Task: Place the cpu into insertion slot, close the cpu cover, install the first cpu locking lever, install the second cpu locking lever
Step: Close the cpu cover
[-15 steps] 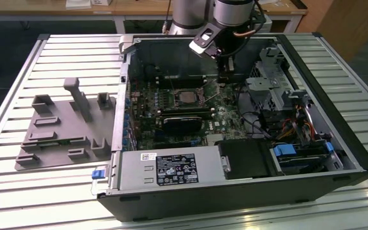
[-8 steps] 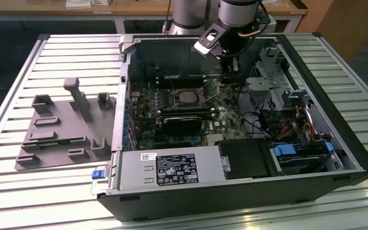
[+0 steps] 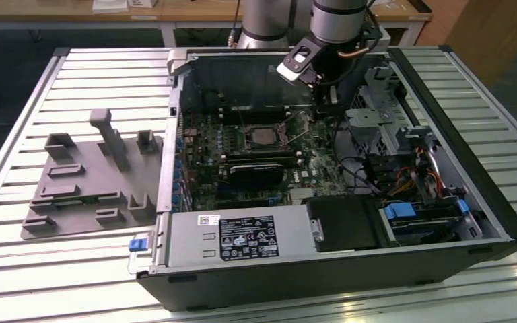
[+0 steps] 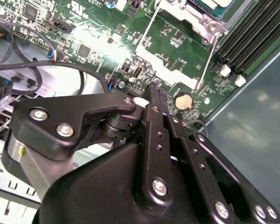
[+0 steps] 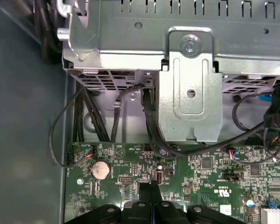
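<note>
The insertion slot (image 3: 242, 138) sits mid-board on the green motherboard. The cpu (image 3: 260, 135) lies in it, its pale grey top showing. The silvery cpu cover (image 4: 202, 18) stands open, raised off the slot. Two thin wire locking levers (image 4: 206, 60) (image 4: 146, 30) stand out from the slot, unlatched. My gripper (image 3: 324, 106) hangs inside the case, to the exterior view's right of the slot. In both wrist views its black fingertips (image 4: 154, 89) (image 5: 151, 187) are shut with nothing between them, just above the board beside the nearer lever.
A coin battery (image 5: 100, 169) and small connectors lie near the fingertips. A metal drive cage (image 5: 191, 84) with black cables (image 5: 149, 121) stands beyond. Memory slots (image 4: 256, 32), a black card (image 3: 258, 168), a power supply (image 3: 240, 239) and a grey fixture (image 3: 88, 182) outside the case surround the area.
</note>
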Tool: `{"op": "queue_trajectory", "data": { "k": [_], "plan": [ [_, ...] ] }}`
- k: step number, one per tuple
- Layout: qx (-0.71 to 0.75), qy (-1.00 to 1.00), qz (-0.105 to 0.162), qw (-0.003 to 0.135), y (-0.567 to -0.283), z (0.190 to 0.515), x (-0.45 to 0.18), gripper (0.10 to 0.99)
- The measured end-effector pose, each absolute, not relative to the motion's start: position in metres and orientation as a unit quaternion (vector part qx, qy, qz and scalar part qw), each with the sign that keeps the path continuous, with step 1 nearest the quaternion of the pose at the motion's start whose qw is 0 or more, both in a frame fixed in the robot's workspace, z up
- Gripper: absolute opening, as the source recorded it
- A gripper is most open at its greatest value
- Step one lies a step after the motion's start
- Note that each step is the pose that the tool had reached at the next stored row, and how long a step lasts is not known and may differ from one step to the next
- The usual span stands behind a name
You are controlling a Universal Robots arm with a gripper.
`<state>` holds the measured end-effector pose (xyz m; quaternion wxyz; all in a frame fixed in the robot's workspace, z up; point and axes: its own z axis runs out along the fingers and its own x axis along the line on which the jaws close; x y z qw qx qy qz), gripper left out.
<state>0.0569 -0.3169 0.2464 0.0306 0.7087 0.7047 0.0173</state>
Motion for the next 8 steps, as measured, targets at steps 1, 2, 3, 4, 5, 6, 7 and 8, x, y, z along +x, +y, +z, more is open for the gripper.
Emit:
{"op": "queue_trajectory", "data": {
  "k": [1, 2, 3, 4, 5, 6, 7, 8],
  "plan": [
    [0.709, 0.705, 0.017, 0.03, -0.317, 0.245, 0.057, 0.102],
    [0.709, 0.705, 0.016, 0.029, -0.317, 0.243, 0.057, 0.102],
    [0.709, 0.705, 0.015, 0.029, -0.317, 0.241, 0.058, 0.102],
    [0.709, 0.705, 0.014, 0.028, -0.317, 0.24, 0.058, 0.102],
    [0.709, 0.705, 0.014, 0.027, -0.317, 0.238, 0.058, 0.102],
    [0.709, 0.705, 0.013, 0.026, -0.317, 0.236, 0.058, 0.102],
    [0.709, 0.705, 0.012, 0.025, -0.317, 0.235, 0.058, 0.102],
    [0.709, 0.705, 0.011, 0.024, -0.317, 0.234, 0.058, 0.102]
  ]
}}
